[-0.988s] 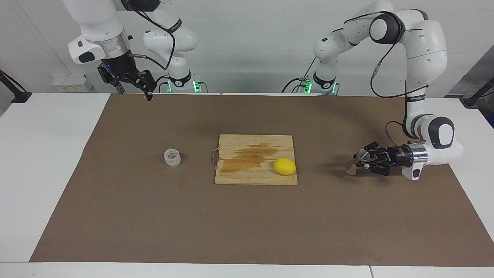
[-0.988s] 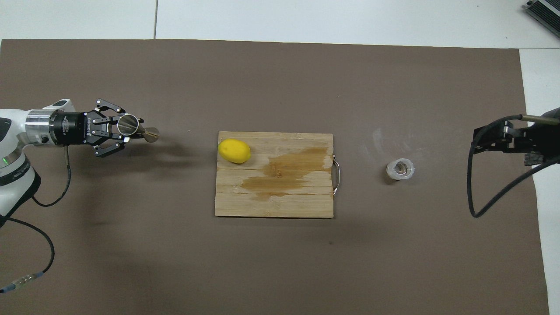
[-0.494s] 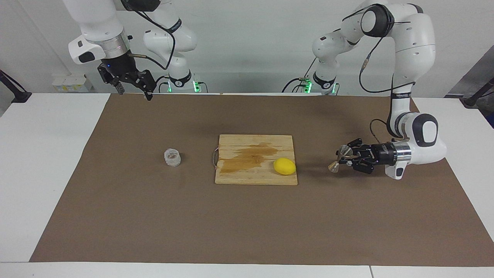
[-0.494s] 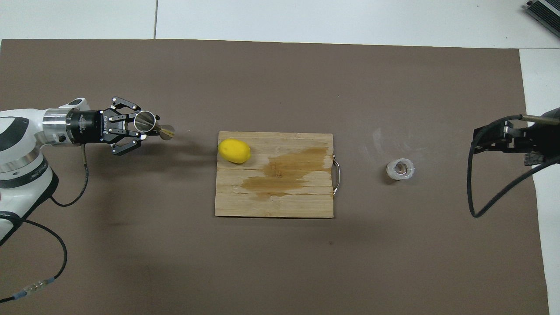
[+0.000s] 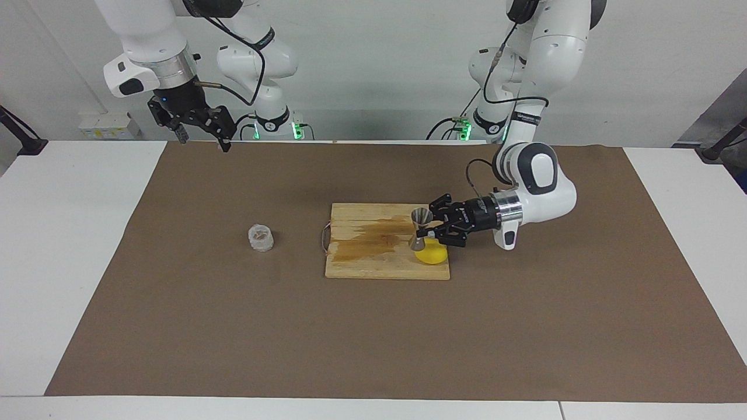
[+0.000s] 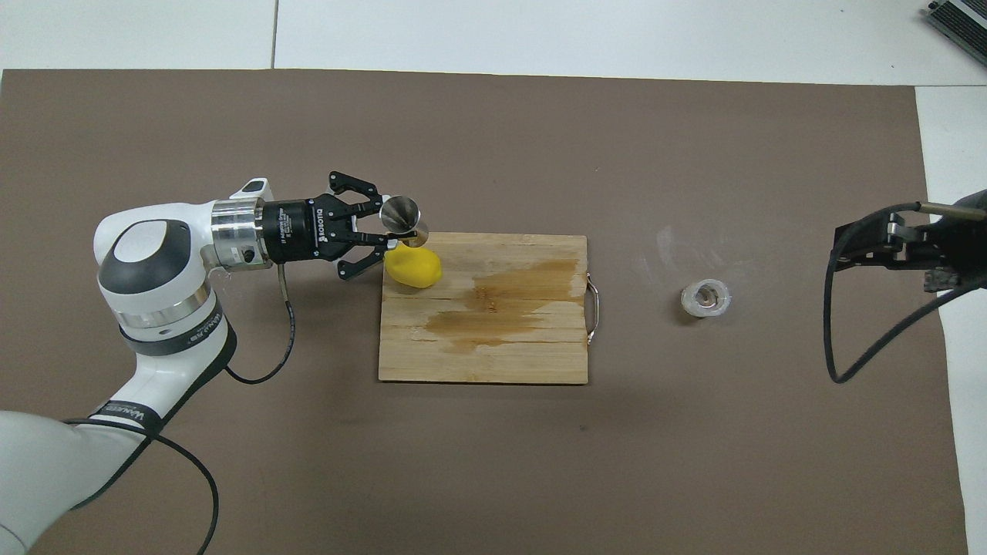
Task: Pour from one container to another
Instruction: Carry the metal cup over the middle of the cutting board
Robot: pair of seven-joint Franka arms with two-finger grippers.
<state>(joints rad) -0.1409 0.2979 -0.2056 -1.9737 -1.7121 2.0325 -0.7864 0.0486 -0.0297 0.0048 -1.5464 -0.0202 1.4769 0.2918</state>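
Left gripper (image 5: 429, 229) clamped on waist of small shiny steel hourglass jigger (image 5: 420, 228), upright, airborne over wooden cutting board (image 5: 373, 265) edge, yellow lemon (image 5: 433, 253) just below.

Small squat clear faceted glass cup (image 5: 261, 237) on brown mat, well apart from both grippers, untouched.

Right gripper (image 5: 201, 133) waits raised, fingers wide, empty.

Judgement: jigger picked up; cup grasp and pour remain.

The steel jigger (image 5: 420, 230) is hanging upright above the board's lemon end; the clear glass cup (image 5: 261, 237) is standing beside the board's handle end.
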